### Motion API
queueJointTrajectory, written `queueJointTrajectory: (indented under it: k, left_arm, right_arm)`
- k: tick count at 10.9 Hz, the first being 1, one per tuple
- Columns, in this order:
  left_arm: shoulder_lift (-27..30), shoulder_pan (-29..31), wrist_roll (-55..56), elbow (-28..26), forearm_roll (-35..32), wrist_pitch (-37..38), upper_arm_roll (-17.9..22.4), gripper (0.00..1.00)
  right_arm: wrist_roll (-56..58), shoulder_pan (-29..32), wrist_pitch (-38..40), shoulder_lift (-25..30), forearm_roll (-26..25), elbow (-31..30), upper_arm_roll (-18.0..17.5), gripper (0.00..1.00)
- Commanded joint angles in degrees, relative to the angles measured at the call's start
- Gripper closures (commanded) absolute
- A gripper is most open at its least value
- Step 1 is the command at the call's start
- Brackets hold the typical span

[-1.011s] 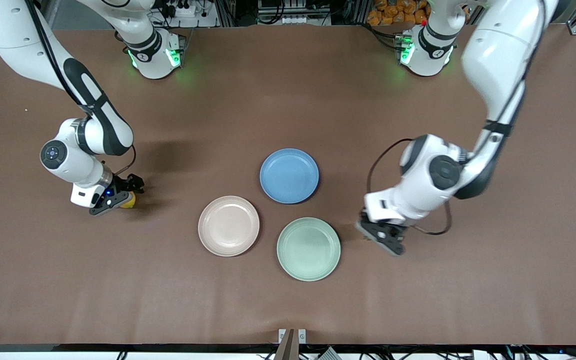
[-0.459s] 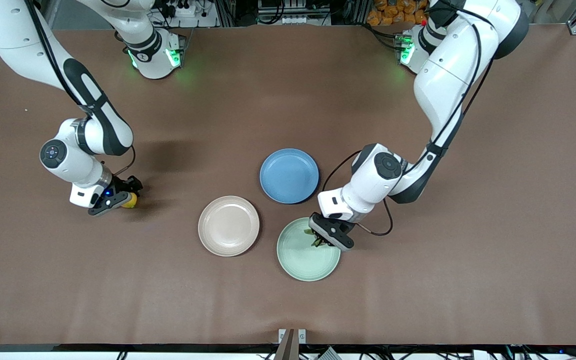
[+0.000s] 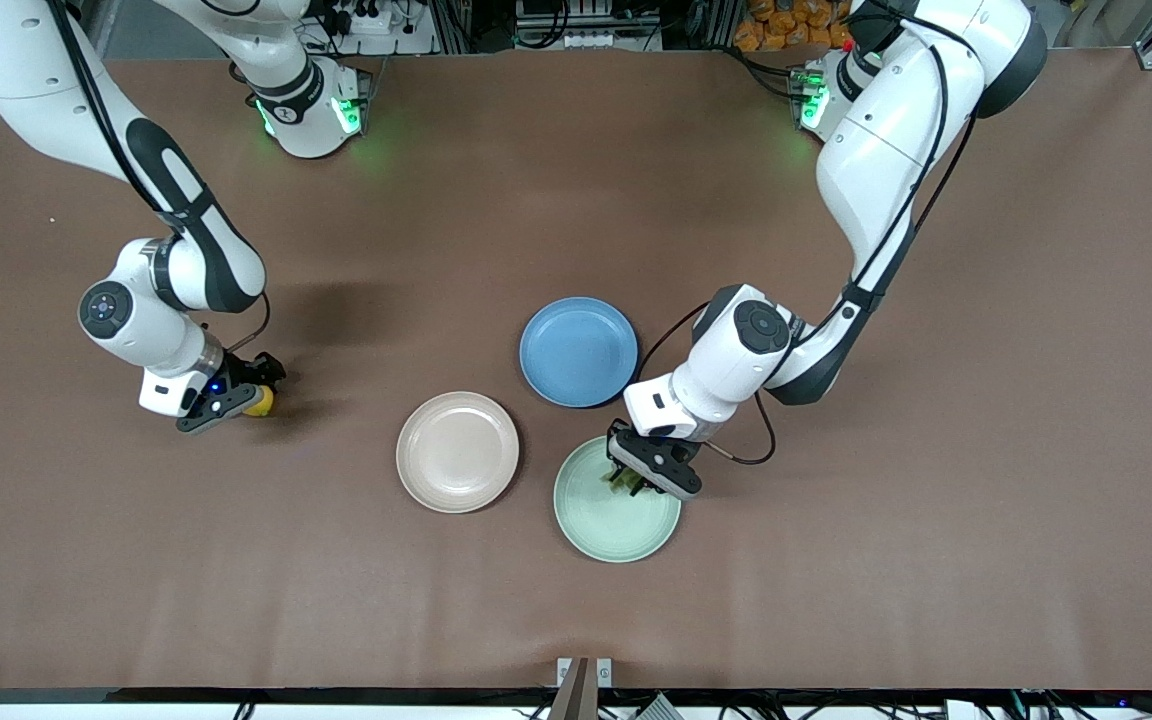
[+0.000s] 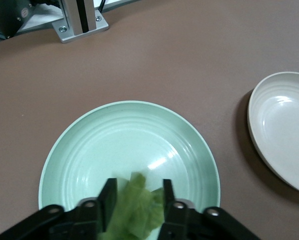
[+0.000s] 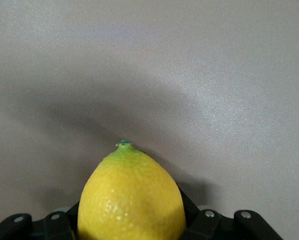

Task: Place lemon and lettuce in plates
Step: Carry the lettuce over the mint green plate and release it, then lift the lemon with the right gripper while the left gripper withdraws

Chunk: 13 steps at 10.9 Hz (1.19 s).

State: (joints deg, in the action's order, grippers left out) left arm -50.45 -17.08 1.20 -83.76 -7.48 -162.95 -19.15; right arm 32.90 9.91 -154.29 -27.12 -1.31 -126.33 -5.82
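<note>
Right gripper (image 3: 236, 398): low at the table's right-arm end, at nine o'clock from the plates, pinching the lemon.
Lemon (image 5: 131, 199): between the right gripper's fingers, greenish tip pointing outward.
Left gripper (image 3: 648, 477): over the mint green plate, fingers (image 4: 108, 198) flanking the lettuce; cannot tell whether they press it.
Lettuce (image 4: 135, 207): between those fingers, above the mint green plate (image 3: 604, 525).
Beige-pink plate (image 3: 457, 452): bare.
Blue plate (image 3: 577, 351): bare, at twelve o'clock of the pair.

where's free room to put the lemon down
The beige plate is bare, and so is the blue plate. The green plate is crowded: the left gripper hangs over it with the lettuce. The right gripper grips the lemon toward the right arm's end.
</note>
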Motion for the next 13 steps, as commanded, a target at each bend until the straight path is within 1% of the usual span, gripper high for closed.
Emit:
queueJointTrajectory:
  k: [1,2,5,7,9,10,13]
  left_arm:
    - [1.5,-0.1,1.5,0.9,0.5,1.7,1.0,0.0]
    - [2.2,0.6,1.4,0.9,0.6,4.7,0.9,0.0]
    - [8.5,3.8,1.1,0.9,0.6,21.2,0.4,0.0]
    - [14.0,6.8,0.8,0.8,0.9,34.3,0.3,0.0]
    - [17.6,12.4,0.2,0.8,1.5,44.9,0.0,0.0]
    - [19.2,14.9,-0.3,0.8,1.8,49.4,-0.1,0.0]
    - [25.2,18.6,0.1,0.4,1.1,59.7,0.4,0.0]
  right_arm:
    - [0.2,0.6,10.4,-1.2,-0.9,7.8,-0.8,0.61]
    - [0.2,0.6,14.0,-1.4,-0.9,10.4,-0.8,0.61]
    - [-0.9,0.5,19.7,-1.7,-0.2,15.2,-0.9,0.61]
    - [-2.3,0.1,20.4,-2.1,-0.1,16.7,-0.9,0.61]
    - [-5.7,-0.5,20.5,-2.2,-0.1,17.3,-1.0,0.61]
    - [-9.1,-1.3,20.5,-2.2,-0.1,17.4,-1.0,0.61]
    - [-20.1,-4.9,20.5,-3.6,0.0,20.0,-1.0,0.61]
